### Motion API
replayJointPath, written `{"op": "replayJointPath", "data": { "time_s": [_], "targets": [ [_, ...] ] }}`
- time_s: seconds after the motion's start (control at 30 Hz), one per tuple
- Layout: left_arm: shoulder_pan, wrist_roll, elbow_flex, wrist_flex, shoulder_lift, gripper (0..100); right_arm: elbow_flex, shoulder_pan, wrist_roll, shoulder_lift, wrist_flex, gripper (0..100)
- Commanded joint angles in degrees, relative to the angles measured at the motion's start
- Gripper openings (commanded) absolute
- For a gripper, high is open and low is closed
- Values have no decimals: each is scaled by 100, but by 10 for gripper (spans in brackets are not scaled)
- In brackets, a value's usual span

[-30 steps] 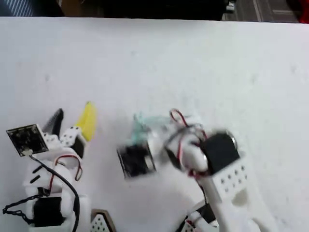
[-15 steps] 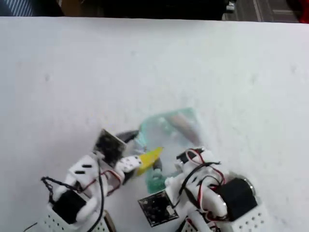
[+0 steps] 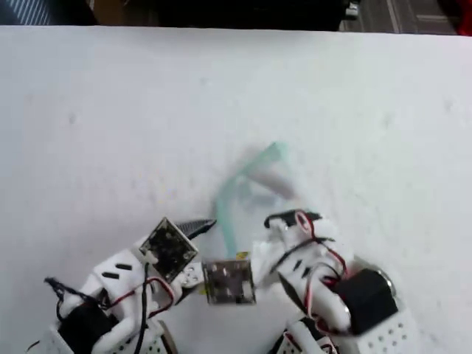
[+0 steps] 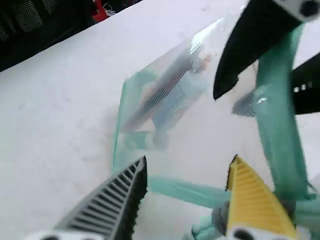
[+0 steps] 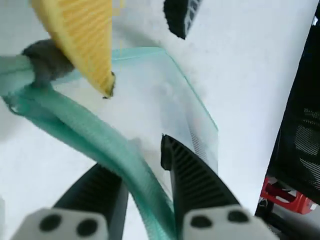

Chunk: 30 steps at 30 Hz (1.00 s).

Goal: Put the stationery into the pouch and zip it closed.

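Observation:
A clear pouch with a teal zipper band lies near the table's front, its near edge raised. Stationery shows as blurred shapes inside it. My right gripper is shut on the teal band, one black finger on each side. My left gripper is open and straddles the band close by. Its yellow finger touches the grey zipper pull. In the high view the left gripper sits at the pouch's near end, beside the right arm.
The white table stretches bare to the left, right and far side of the pouch. Both arms crowd the front edge, their wrist cameras almost touching. A dark floor lies beyond the far table edge.
My left arm swung in from the table's left to the pouch. The right arm pulled back toward the front edge, dragging and lifting the pouch's near end.

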Motion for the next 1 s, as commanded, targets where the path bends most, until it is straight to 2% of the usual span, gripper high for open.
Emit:
{"op": "replayJointPath", "data": {
  "time_s": [0.0,0.13,0.47,0.6,0.73,0.97],
  "targets": [
    [233,-53,-290,158,75,282,-360,22,-826,180,-971,17],
    [-251,-343,-308,149,75,280,-360,374,-1495,215,-1727,17],
    [-2070,-35,-290,-255,75,279,316,936,-1565,277,-2422,17],
    [-2853,-26,-264,-580,75,279,387,980,-1565,277,-2413,17],
    [-3336,-44,-316,-738,66,279,378,954,-1538,268,-2422,17],
    [-3969,-88,-1591,-290,66,281,369,971,-1512,215,-2510,17]
  ]
}}
